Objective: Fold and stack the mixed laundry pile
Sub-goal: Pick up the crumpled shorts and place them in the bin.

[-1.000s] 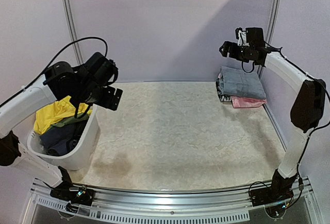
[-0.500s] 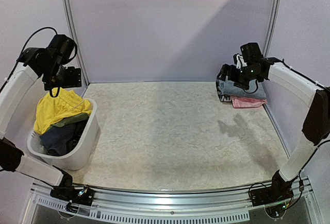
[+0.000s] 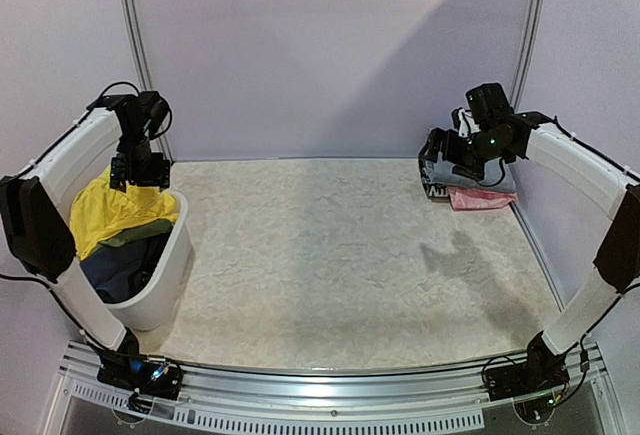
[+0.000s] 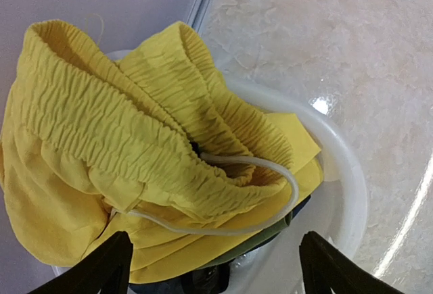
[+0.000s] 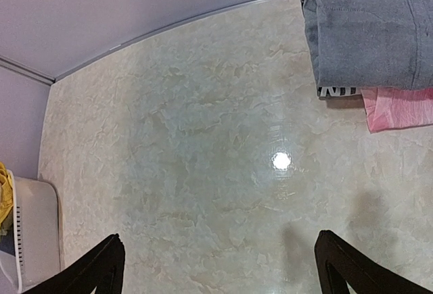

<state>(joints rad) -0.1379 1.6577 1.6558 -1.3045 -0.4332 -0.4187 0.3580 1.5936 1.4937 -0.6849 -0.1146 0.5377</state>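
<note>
The laundry pile sits in a white tub [image 3: 170, 280] at the left. Bright yellow elastic-waist shorts [image 3: 110, 213] lie on top, over an olive-green item [image 3: 140, 237] and dark blue clothes [image 3: 120, 270]. In the left wrist view the shorts [image 4: 122, 152] fill much of the frame, with a white drawstring [image 4: 270, 172]. My left gripper [image 3: 140, 170] hangs open just above the shorts, empty. A folded grey garment [image 3: 470, 165] lies on a pink piece [image 3: 480, 198] at the far right; both show in the right wrist view [image 5: 369, 30]. My right gripper [image 3: 445, 150] is open and empty beside that stack.
The tub's rim [image 4: 345, 172] stands close to the left wall and a metal post [image 3: 135, 45]. The marbled tabletop [image 3: 340, 255] spreads between tub and stack. A rail [image 3: 330, 385] runs along the near edge.
My left gripper has swung down and left, ending just above the yellow shorts in the tub. My right gripper has moved down at the folded stack.
</note>
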